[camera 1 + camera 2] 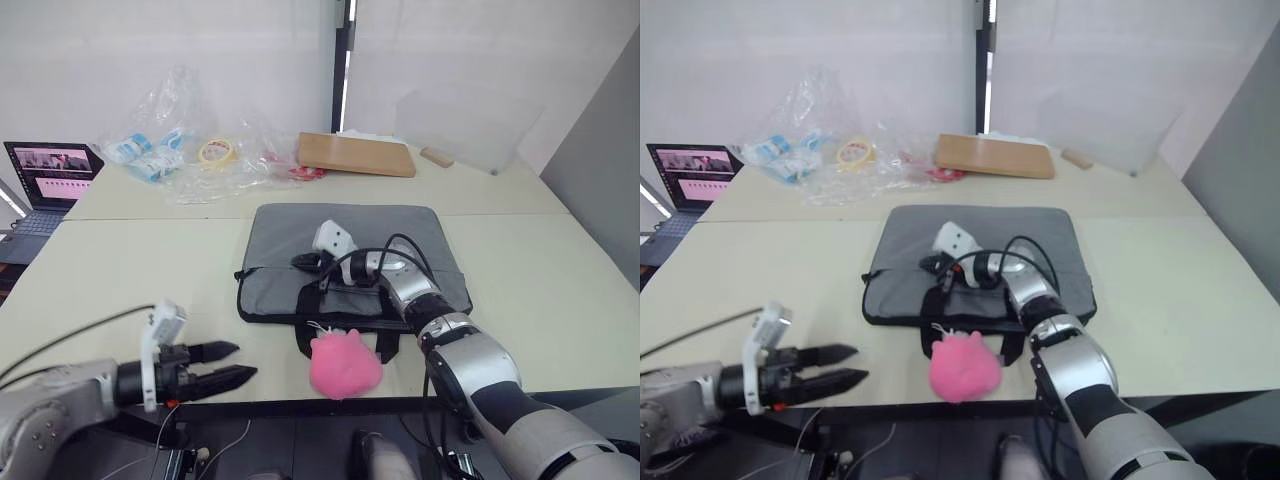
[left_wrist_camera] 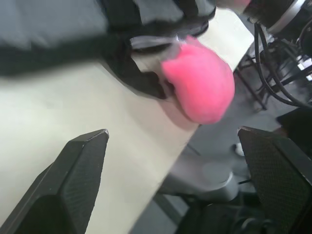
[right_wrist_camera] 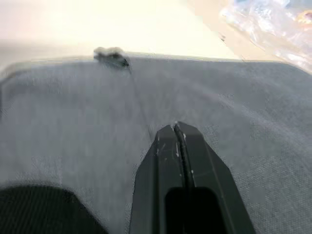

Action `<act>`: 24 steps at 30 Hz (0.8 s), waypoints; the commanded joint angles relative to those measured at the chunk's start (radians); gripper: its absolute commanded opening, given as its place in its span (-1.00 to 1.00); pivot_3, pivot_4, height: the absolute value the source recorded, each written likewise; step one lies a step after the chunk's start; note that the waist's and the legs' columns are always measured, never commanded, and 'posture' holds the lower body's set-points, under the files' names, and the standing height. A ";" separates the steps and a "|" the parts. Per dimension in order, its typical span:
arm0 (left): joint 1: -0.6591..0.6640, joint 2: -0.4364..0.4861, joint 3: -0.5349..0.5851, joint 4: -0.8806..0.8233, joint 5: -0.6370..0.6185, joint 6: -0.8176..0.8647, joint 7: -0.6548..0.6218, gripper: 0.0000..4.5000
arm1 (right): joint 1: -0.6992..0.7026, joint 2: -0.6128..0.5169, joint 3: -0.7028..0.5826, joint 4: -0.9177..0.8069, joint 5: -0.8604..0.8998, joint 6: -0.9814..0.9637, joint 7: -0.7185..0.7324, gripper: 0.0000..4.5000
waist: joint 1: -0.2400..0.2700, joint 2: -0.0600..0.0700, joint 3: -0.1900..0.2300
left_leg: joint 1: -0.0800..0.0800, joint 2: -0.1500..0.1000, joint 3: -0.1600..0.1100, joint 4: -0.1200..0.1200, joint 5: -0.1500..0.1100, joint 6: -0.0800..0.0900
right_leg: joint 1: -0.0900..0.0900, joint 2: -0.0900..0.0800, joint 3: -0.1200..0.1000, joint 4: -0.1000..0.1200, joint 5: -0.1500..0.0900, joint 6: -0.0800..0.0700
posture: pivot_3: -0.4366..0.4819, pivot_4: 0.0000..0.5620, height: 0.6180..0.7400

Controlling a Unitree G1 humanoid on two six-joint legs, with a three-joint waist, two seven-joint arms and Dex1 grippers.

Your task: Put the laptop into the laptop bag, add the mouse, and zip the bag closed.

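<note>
The grey laptop bag (image 1: 400, 225) lies flat in the middle of the table, its black handles (image 1: 350, 322) towards the front edge. My right gripper (image 1: 302, 262) hovers low over the bag's left half. In the right wrist view its fingers (image 3: 168, 146) are pressed together over the grey fabric (image 3: 253, 126), with nothing seen between them. A small dark zipper pull (image 3: 113, 57) sits at the bag's edge beyond them. My left gripper (image 1: 235, 363) is open at the table's front left, pointing at a fluffy pink ball (image 2: 200, 85). The mouse is hidden or out of view.
The pink ball (image 1: 345, 365) rests at the front edge against the handles. Along the back lie crumpled plastic bags (image 1: 170, 150), a tape roll (image 1: 218, 151) and a flat brown board (image 1: 355, 154). A small dark laptop with a lit screen (image 1: 45, 180) stands at the far left.
</note>
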 commanded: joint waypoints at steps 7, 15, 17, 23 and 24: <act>-0.369 0.034 -0.153 0.229 0.148 -0.180 -0.132 0.76 | 0.085 -0.161 -0.109 -0.618 0.258 0.396 0.145 0.11 | 0.002 0.006 0.004 | -0.017 -0.003 0.001 0.002 0.001 -0.002 | -0.013 -0.004 -0.016 -0.004 0.000 -0.001 | -0.05 -0.47 1.00; -0.747 -0.166 -0.421 0.488 0.340 -0.351 -0.222 -0.41 | 0.320 -0.472 -0.110 -0.991 0.304 0.566 0.234 1.00 | -0.006 0.006 0.005 | -0.017 -0.004 0.000 0.004 0.001 -0.002 | -0.004 -0.010 -0.027 -0.010 0.001 -0.001 | -0.05 -0.47 1.00; -0.817 -0.247 -0.479 0.564 0.400 -0.428 -0.235 -0.71 | 0.378 -0.535 -0.121 -1.061 0.329 0.590 0.266 1.00 | -0.002 0.006 0.005 | -0.021 -0.004 0.002 0.004 0.001 -0.001 | -0.004 -0.012 -0.025 -0.008 0.002 -0.002 | -0.05 -0.47 1.00; -0.941 -0.463 -0.588 0.814 0.552 -0.650 -0.265 -0.99 | 0.553 -0.655 -0.124 -1.216 0.387 0.569 0.353 1.00 | 0.034 0.005 0.006 | -0.015 -0.002 0.001 0.006 0.000 0.007 | 0.008 -0.008 -0.024 -0.014 0.006 0.001 | -0.05 -0.47 1.00; -0.957 -0.488 -0.595 0.855 0.571 -0.679 -0.267 -0.99 | 0.574 -0.664 -0.123 -1.235 0.397 0.571 0.360 1.00 | 0.038 0.005 0.006 | -0.015 -0.003 0.002 0.007 -0.001 0.009 | 0.009 -0.008 -0.023 -0.015 0.007 0.002 | -0.05 -0.47 1.00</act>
